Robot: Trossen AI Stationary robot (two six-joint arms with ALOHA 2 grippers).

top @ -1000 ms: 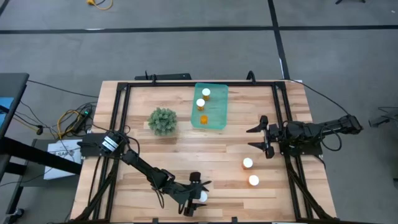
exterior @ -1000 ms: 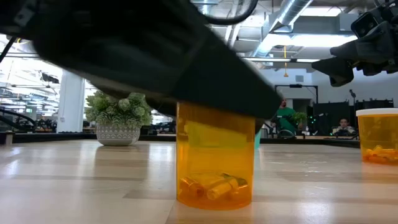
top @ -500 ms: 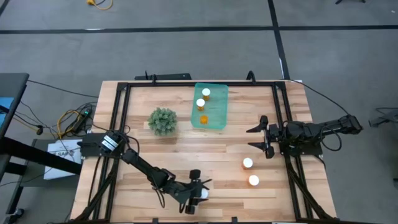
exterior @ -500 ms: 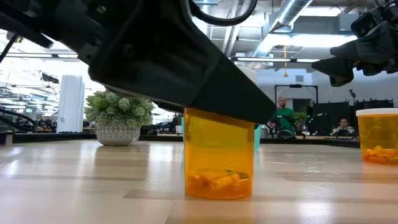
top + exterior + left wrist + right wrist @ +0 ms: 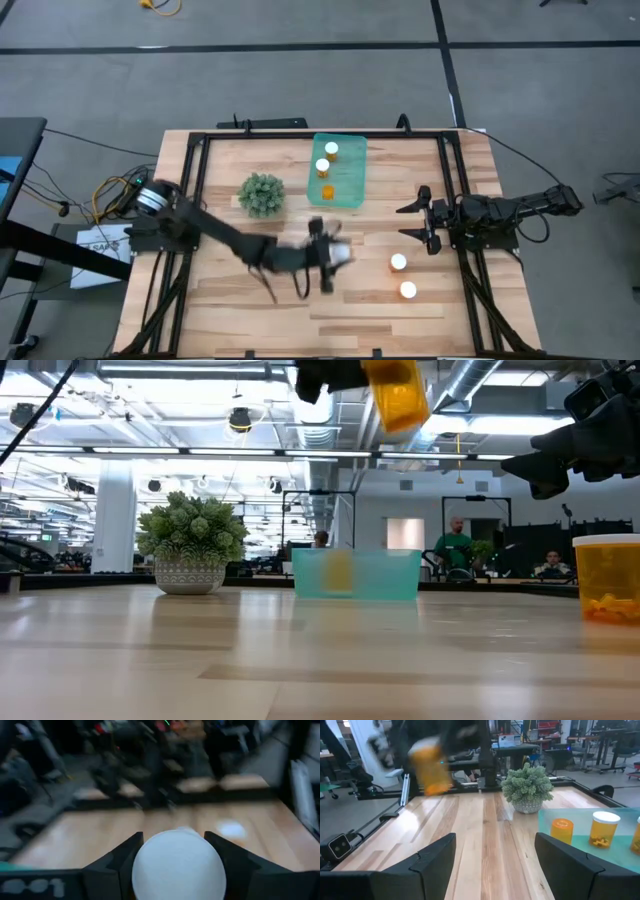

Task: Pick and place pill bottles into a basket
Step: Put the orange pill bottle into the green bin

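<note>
Left claw [image 5: 330,256] above the middle of the desk [image 5: 220,300], its fingers closed on either side of a pill bottle [image 5: 397,392]. In the low view this held bottle hangs well clear of the desk, its long axis tilted a little off vertical; motion blur hides finer detail. In the left wrist view its white cap [image 5: 177,865] faces the camera between the two fingers.

Basket [image 5: 339,170] at the far middle of the desk, holding three bottles [image 5: 324,166]; in the right wrist view two stand upright with white caps and one orange bottle [image 5: 562,830] shows no cap. Two more bottles [image 5: 398,263] stand upright on the desk near the right arm, caps up.

Right claw [image 5: 420,225] waits at the desk's right side, fingers spread wide, holding nothing.

Potted plant [image 5: 262,194] left of the basket. Desk of pale wood planks; behind it an open room with ceiling lights and people [image 5: 456,543] in the distance.
</note>
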